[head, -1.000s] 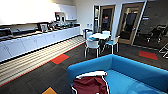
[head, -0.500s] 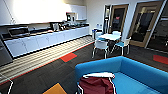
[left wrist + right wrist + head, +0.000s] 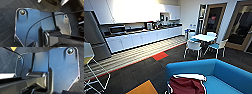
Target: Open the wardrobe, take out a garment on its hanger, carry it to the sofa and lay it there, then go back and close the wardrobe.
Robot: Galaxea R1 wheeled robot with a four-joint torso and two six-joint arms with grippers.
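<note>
Lying across the seat of the sofa at the lower right of the head frame, the garment shows as a crumpled maroon heap with a white sleeve stretched along its upper edge. The hanger cannot be picked out among the folds. The sofa's curved blue backrest wraps round behind the jacket and runs off toward the right edge.

Beyond it, at centre right, a small white table stands ringed by white-and-blue chairs, with dark glazed doors behind. A long run of white kitchen cabinets under a dark worktop crosses the upper left, ending at a grey refrigerator by the left edge. A white wire-legged chair sits at lower left, and the dark carpet carries a red patch at centre and an orange one along the bottom edge.

Both wrist views look down on the same dark carpet past the robot's own plate — neither shows the fingers, so I cannot tell how far either gripper is open, or whether it holds anything.
</note>
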